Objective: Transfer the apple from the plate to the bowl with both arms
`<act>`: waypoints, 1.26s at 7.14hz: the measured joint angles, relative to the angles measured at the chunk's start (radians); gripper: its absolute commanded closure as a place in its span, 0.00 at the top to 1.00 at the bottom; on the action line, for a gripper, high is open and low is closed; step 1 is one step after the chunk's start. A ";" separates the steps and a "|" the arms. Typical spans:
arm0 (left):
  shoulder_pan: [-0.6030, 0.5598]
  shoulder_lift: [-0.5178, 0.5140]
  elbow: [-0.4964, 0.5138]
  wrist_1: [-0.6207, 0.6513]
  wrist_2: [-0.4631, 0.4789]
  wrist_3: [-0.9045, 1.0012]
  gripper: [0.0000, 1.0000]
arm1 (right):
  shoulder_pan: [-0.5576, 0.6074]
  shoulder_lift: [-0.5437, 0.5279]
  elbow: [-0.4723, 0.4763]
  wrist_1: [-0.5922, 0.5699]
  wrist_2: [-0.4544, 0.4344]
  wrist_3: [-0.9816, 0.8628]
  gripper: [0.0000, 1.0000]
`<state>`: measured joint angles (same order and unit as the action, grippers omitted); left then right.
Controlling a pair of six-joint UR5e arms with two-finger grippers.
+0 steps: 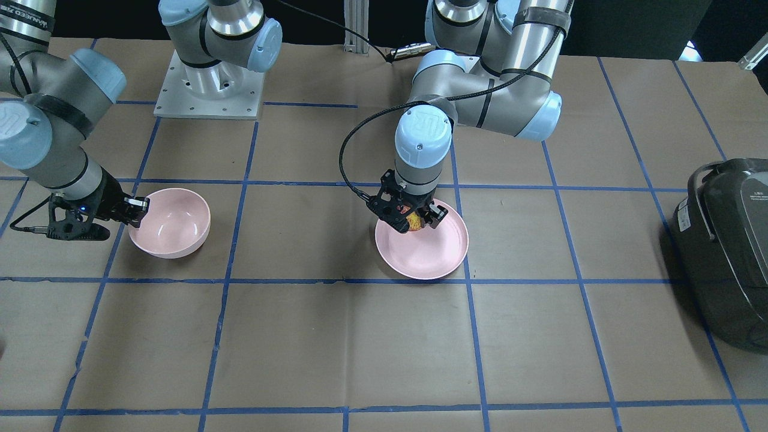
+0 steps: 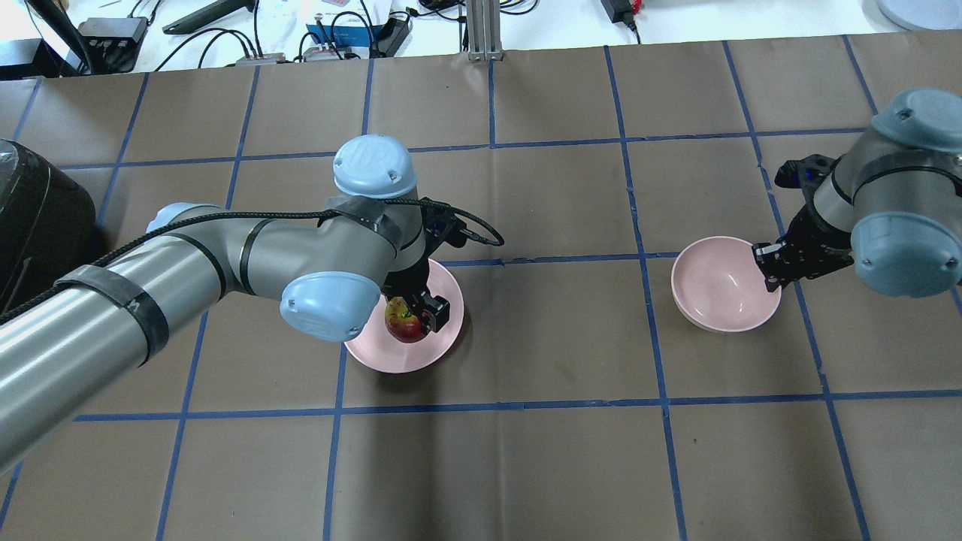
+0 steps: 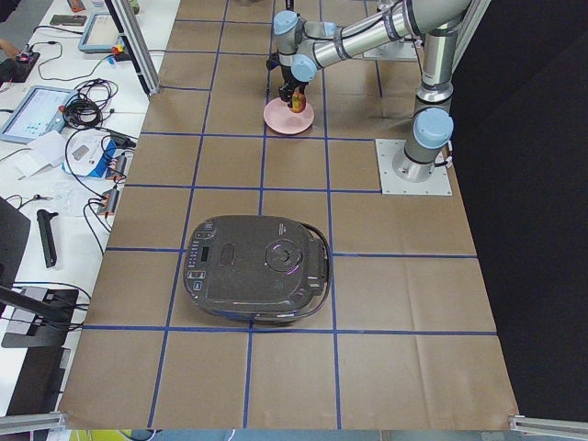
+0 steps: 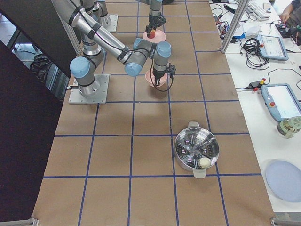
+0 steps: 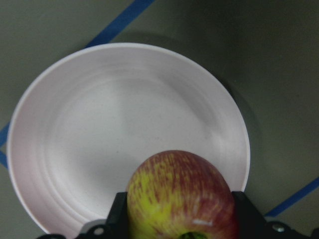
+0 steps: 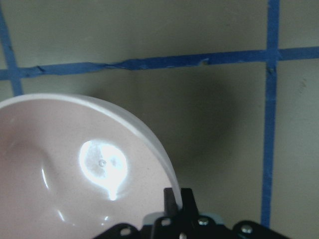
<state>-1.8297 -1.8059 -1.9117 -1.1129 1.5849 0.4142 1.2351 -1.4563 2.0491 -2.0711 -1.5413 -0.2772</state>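
Observation:
The red and yellow apple [image 2: 404, 323] is held between the fingers of my left gripper [image 2: 409, 317], shut on it and lifted a little above the pale pink plate [image 2: 421, 353]. In the left wrist view the apple [image 5: 180, 195] fills the bottom, with the bare plate [image 5: 99, 134] below it. It also shows in the front view [image 1: 415, 221] over the plate [image 1: 429, 255]. My right gripper [image 2: 768, 259] is shut on the rim of the pink bowl [image 2: 721, 293]; the right wrist view shows its fingers pinching the bowl's wall [image 6: 149, 144]. The bowl [image 1: 174, 222] is empty.
A dark rice cooker [image 1: 729, 246] stands at the table's end on my left side, also in the overhead view [image 2: 37, 218]. A steel pot [image 4: 196, 149] with a steamer insert sits toward the table's other end. Cables and devices lie beyond the far edge.

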 measured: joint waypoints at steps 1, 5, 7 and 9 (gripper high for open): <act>0.022 0.029 0.046 -0.053 -0.008 -0.039 0.10 | 0.059 -0.014 -0.011 0.014 0.020 0.065 0.01; 0.046 0.058 0.281 -0.353 -0.056 -0.524 0.11 | 0.289 0.012 -0.012 0.010 0.041 0.330 0.28; 0.038 0.022 0.332 -0.429 -0.103 -0.734 0.10 | 0.310 0.029 -0.009 0.011 0.048 0.378 1.00; 0.007 -0.020 0.353 -0.390 -0.154 -0.901 0.11 | 0.313 0.032 -0.022 0.001 0.047 0.392 1.00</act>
<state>-1.8222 -1.8260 -1.5583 -1.5030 1.4314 -0.4870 1.5481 -1.4240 2.0267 -2.0701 -1.4943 0.1152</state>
